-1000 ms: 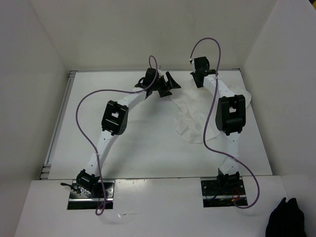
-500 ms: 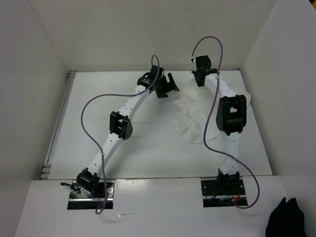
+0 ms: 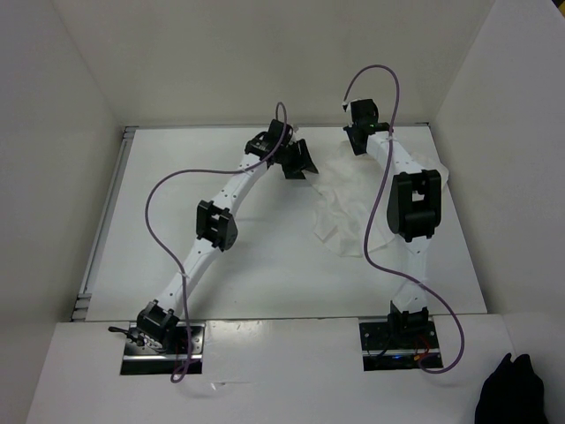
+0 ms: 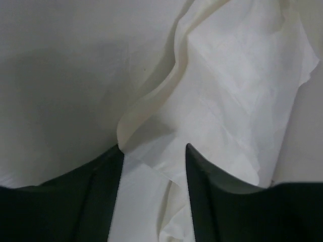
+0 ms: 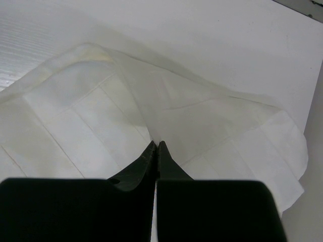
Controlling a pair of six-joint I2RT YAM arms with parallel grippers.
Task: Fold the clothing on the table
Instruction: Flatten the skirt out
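Change since the earlier frame: the left arm's elbow has dropped and the left gripper (image 3: 296,161) has come in low at the cloth's far-left edge, its jaws a little narrower; the right arm has stayed put.

Top view, place: the clothing (image 3: 344,208) lies rumpled on the right half of the table (image 3: 265,256), partly under the right arm.
Top view, lie: its long axis seems to run from near-left to far-right, though the outline is too irregular to name a top or bottom.
Top view, progress: no clean fold shows, so I judge the folding barely begun.

Left wrist, pincer: the left gripper (image 4: 154,166) stands open with a raised edge of the clothing (image 4: 227,85) between its fingers, nothing clamped.
Left wrist, ground: bare table (image 4: 65,75) to the left.

Right wrist, pincer: the right gripper (image 5: 155,146) is fully closed, creases of the clothing (image 5: 212,121) running to its tips; it looks pinched there.
Right wrist, left to do: spread the cloth, then fold it.
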